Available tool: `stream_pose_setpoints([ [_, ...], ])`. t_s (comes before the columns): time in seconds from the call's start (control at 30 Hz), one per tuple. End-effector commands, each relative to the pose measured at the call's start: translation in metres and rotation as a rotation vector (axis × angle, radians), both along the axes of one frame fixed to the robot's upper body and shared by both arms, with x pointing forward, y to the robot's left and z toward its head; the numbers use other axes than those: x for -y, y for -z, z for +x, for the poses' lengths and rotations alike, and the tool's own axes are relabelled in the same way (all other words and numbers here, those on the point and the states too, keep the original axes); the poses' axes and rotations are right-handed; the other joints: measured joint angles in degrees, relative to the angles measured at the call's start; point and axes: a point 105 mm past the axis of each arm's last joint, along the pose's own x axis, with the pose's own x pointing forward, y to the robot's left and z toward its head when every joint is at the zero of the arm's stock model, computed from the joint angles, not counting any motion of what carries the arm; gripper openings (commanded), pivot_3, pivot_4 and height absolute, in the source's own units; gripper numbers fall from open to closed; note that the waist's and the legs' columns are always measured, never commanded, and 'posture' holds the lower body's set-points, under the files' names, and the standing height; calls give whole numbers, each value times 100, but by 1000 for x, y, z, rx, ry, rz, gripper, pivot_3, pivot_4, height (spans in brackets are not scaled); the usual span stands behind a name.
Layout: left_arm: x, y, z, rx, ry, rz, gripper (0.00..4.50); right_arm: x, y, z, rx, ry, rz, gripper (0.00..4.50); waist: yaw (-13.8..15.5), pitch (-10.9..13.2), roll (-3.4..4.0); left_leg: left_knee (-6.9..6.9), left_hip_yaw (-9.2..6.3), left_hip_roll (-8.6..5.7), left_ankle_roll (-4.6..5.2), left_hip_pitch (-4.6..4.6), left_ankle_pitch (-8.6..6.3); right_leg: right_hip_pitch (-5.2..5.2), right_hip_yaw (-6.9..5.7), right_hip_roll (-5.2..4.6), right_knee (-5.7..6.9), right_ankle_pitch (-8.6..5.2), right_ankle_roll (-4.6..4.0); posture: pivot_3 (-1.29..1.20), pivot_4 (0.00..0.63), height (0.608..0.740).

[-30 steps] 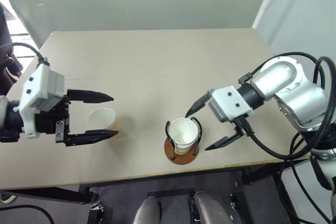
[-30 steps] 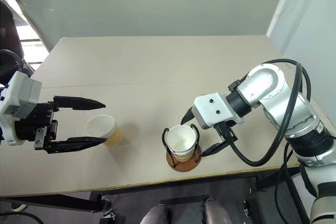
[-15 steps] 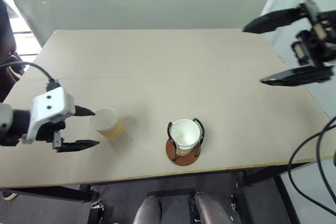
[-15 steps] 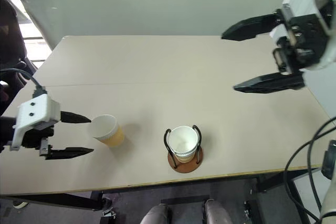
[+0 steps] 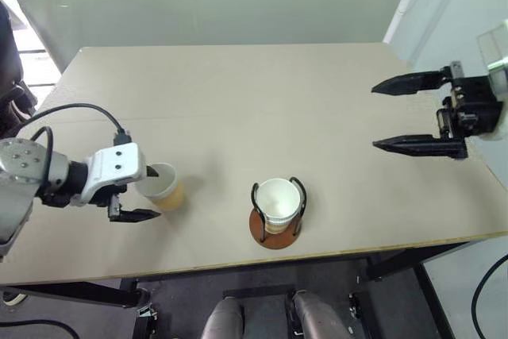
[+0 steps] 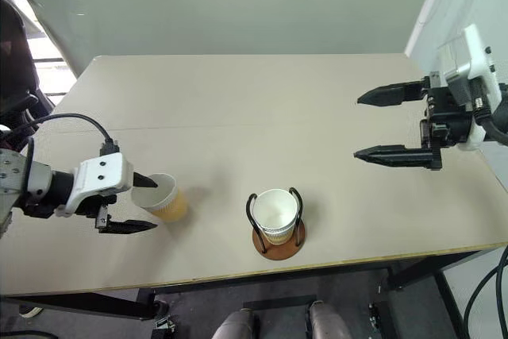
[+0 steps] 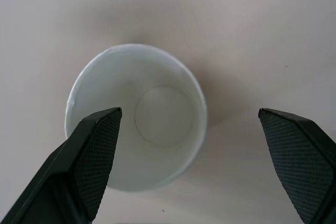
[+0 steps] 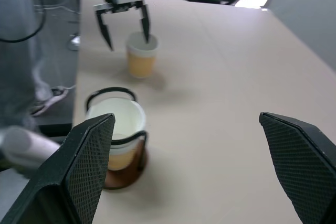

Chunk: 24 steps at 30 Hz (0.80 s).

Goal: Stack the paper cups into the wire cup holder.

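A loose paper cup (image 5: 163, 188), tan outside and white inside, stands upright on the table's near left. My left gripper (image 5: 155, 192) is open and straddles it from the left, one fingertip (image 7: 100, 140) over the cup's rim (image 7: 139, 116) and the other off to its side. The wire cup holder (image 5: 274, 237), a reddish-brown disc with black wire loops, stands near the front edge with a paper cup (image 5: 278, 200) upright in it. My right gripper (image 5: 374, 117) hovers open and empty at the far right, pointing left, well away from the holder.
The tan table (image 5: 238, 93) runs back to a pale wall. Its front edge lies just below the holder and its right edge runs under my right gripper. A dark chair-like shape (image 5: 8, 61) stands beyond the left edge.
My right gripper left the holder's side, swung up and out to the right, and now hangs over the right edge. My left gripper dropped and tilted down onto the loose cup.
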Motion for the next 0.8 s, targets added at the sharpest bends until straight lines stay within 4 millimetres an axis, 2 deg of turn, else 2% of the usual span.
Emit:
stream_pose_setpoints([
  [0.03,1,2,5,15,14,31,4500,7,-13,-6,61,29,13,4483,1,0,0,0,0,0,4,-1,-2,0,0,0,-2,0,3,0,150,740],
  [0.07,1,5,6,12,15,41,4500,8,-12,-6,56,34,8,4483,2,0,0,0,0,0,6,-3,-4,0,0,0,-6,-1,7,0,150,740],
  [0.17,7,12,10,6,35,50,3910,12,-8,-4,44,51,1,4500,5,0,0,0,1,0,10,-7,-8,0,-1,0,-14,-1,15,0,150,740],
  [0.3,15,15,12,0,64,43,2387,13,-7,-7,41,46,8,4500,6,0,0,1,1,0,11,-12,-8,0,-1,0,-23,6,28,0,150,740],
  [0.33,16,15,12,-1,68,42,2138,12,-9,-9,41,37,17,4500,6,0,0,1,1,0,12,-13,-8,0,-1,0,-24,7,30,0,150,740],
  [0.5,17,15,13,-11,86,45,163,14,-9,-10,40,53,14,4500,7,0,0,1,2,0,12,-13,-8,1,-1,0,-25,8,34,0,150,740],
  [0.6,22,10,15,-6,112,30,30,14,-10,-11,43,58,10,4500,13,0,0,7,1,0,12,-13,-8,3,-1,0,-24,10,36,0,150,740],
  [0.77,46,-25,16,19,294,-37,30,18,-13,-15,65,96,-1,4500,78,0,-1,22,-2,-1,13,-17,-8,6,-2,-1,-22,12,40,0,150,740],
  [0.8,53,-38,20,45,348,-56,30,19,-13,-16,70,105,-1,4500,77,-1,0,23,-1,-1,13,-17,-8,7,-1,-1,-24,13,41,0,150,740],
])
